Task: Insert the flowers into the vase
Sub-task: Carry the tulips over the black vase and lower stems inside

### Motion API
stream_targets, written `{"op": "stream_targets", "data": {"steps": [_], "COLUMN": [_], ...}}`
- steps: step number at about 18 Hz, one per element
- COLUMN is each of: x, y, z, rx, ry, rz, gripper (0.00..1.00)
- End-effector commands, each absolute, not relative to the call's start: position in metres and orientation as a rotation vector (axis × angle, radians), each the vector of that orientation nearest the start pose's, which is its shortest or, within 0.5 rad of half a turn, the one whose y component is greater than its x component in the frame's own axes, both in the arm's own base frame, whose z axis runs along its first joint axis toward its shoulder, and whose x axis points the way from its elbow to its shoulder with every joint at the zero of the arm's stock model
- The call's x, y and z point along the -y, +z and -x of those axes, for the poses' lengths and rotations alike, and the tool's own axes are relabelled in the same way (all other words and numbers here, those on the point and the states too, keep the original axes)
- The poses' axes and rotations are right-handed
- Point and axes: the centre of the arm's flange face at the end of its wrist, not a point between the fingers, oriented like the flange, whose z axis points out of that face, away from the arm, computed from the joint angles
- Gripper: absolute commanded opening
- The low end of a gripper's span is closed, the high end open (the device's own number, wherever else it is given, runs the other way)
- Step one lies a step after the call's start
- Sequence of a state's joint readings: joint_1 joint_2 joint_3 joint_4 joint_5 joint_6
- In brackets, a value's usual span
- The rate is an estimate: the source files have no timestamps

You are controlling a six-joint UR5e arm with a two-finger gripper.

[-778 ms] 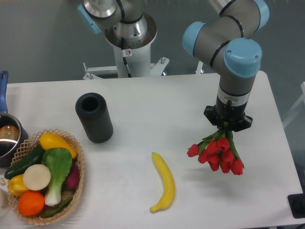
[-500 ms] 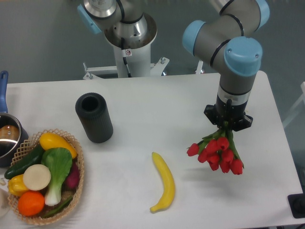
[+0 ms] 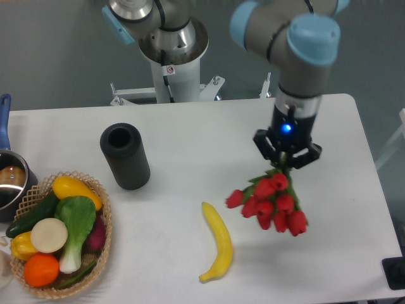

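The flowers [image 3: 269, 202], a bunch of red tulip buds with green stems, hang below my gripper [image 3: 286, 163] at the right of the table. The gripper is shut on their stems and holds them above the table top. The vase [image 3: 124, 156], a matte black ribbed cylinder with an open round mouth, stands upright at the left centre, well to the left of the flowers. The fingertips are hidden behind the gripper body and the leaves.
A yellow banana [image 3: 218, 241] lies on the table between vase and flowers, nearer the front. A wicker basket [image 3: 95, 266] of vegetables and fruit sits at the front left. A metal pot with a blue handle [image 3: 9, 177] stands at the left edge.
The arm has moved left and slightly back, carrying the flowers with it. The bunch is now nearer the banana. The vase and other things have not moved.
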State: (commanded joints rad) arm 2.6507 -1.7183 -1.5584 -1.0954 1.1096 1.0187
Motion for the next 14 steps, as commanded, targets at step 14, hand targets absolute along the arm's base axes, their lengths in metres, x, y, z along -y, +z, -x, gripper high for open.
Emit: {"op": "stream_targets", "data": {"steps": [14], "x": [-0.429], "y": [0.506], "z": [0.297], "rx": [-0.178], "ry": [-0.311], "rz": [1.972], "gripper": [0.0]}}
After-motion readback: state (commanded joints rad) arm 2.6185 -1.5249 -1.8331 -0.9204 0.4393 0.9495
